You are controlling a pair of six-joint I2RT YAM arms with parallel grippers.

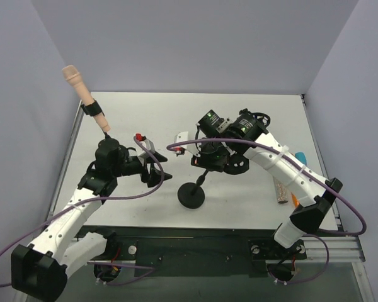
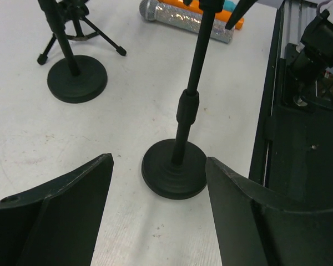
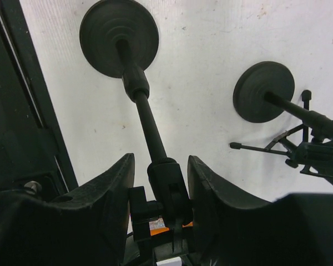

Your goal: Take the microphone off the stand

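Peach microphone (image 1: 75,83): stood clipped atop the far-left stand (image 1: 93,109), long axis slanting head-up and leftward. It lay above and behind the left gripper (image 2: 158,160), the nearer one, which gaped wide and empty toward the centre stand (image 2: 175,169). The right gripper (image 3: 161,159) stood narrowly parted about that stand's clip; its hold could not be told.
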